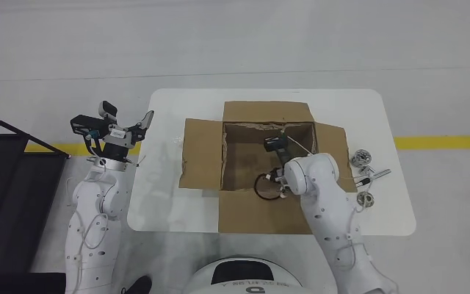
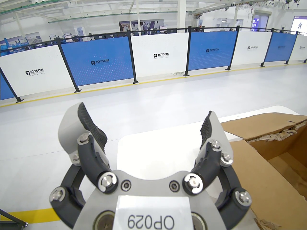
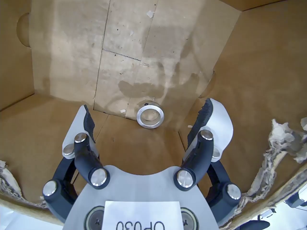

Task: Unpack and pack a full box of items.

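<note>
A: Our desk (image 1: pixel 169 213) sits mid-frame, the box (image 1: pixel 202 154) open at its centre with flaps spread. Our left pincer (image 2: pixel 145 111) waits at frame left, fingers apart, off the flaps.

B: Our right pincer (image 3: pixel 146 106) hangs inside the box, fingers apart too. The ring (image 3: pixel 150 127) lies at the foot of a wall, so we'd descend straight, straddle it, and spare that wall.

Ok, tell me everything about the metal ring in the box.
The ring is a small, thick silvery collar, apparently machined metal, with a smooth round bore and a small dark hole in its outer wall. It lies flat on the floor of the cardboard box, by a flap seam, touching only cardboard. The open right claw hangs above it, clear of it.
</note>
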You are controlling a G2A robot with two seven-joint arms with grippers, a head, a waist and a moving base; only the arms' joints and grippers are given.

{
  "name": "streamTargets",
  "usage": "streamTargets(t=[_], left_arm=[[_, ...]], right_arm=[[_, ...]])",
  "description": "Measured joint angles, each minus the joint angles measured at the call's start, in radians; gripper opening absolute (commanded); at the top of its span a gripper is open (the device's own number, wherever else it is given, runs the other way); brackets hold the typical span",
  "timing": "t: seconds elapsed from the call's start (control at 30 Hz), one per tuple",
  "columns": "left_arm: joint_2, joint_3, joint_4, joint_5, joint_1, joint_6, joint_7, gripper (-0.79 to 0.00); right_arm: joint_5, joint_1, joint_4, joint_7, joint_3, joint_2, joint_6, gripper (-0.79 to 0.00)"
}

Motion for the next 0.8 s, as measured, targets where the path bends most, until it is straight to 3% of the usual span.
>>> streamTargets(t=[0.13, 0.37, 0.7, 0.8], left_arm=[[0.000, 0.000, 0.000, 0.000, 0.000, 0.000, 0.000, 0.000], [0.000, 0.000, 0.000, 0.000, 0.000, 0.000, 0.000, 0.000], [0.000, 0.000, 0.000, 0.000, 0.000, 0.000, 0.000, 0.000], [0.000, 0.000, 0.000, 0.000, 0.000, 0.000, 0.000, 0.000]], right_arm=[[-0.054, 0.012, 0.030, 0.016, -0.027, 0.007, -0.095, 0.000], [-0.189, -0.033, -0.035, 0.016, -0.070, 0.022, -0.268, 0.000], [-0.218, -0.025, -0.007, 0.001, -0.073, 0.022, -0.262, 0.000], [-0.264, 0.003, 0.022, 0.016, -0.095, 0.023, -0.316, 0.000]])
